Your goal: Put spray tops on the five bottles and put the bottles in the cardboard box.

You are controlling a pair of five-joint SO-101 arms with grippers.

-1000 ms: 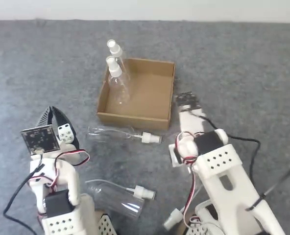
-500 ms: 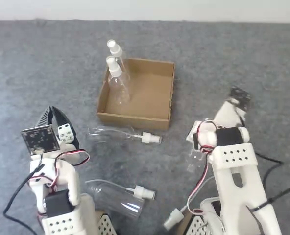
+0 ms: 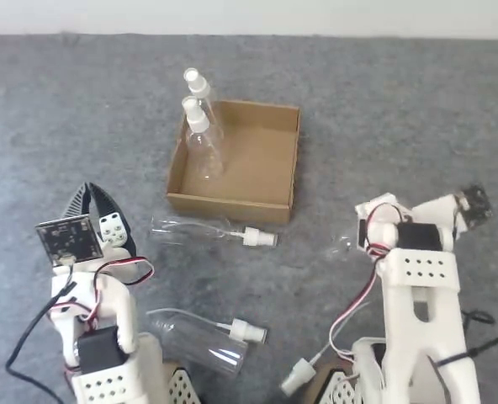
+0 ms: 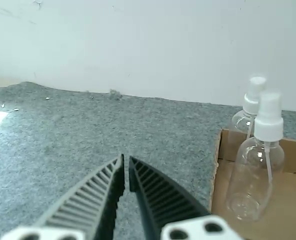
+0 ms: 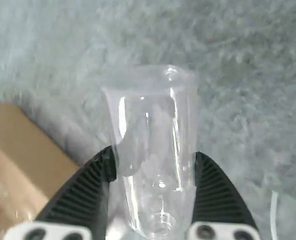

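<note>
Cardboard box [image 3: 228, 204] far centre, capped bottle [image 3: 203, 139] upright in its far-left corner; right gripper [image 5: 153, 161] pinches uncapped bottle [image 5: 148, 115], near-right of box; left gripper [image 4: 126, 167] pressed together, near left; loose spray top [image 3: 299, 374] nearest.

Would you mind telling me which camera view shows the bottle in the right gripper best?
The right wrist view: the clear bottle is held close up in the right gripper. The high view catches a faint bit of it beside the arm. The left wrist view faces other capped bottles instead.
</note>
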